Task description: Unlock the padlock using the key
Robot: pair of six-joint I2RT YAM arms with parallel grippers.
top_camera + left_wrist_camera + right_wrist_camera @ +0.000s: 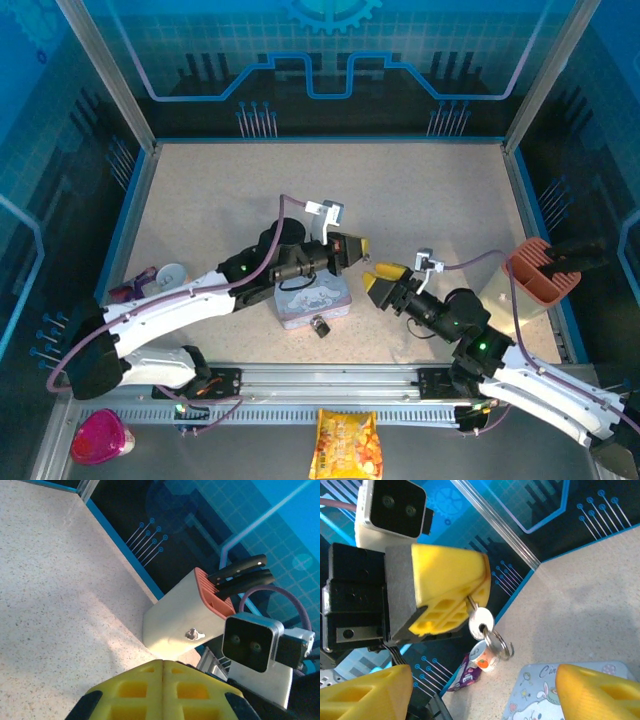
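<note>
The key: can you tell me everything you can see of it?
The key is small, flat and silvery, metal by its look, with a round head pierced by a hole. A thin wire ring hangs through that hole. Its blade is hidden, clamped in the shut yellow left gripper, so the head sticks out tilted downward, in the air. Nothing else touches it.

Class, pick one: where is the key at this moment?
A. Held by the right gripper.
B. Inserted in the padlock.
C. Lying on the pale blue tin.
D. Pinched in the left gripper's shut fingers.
D: the key sticks out from the closed yellow fingers of the left gripper, its ring dangling; the right gripper stands open.
</note>
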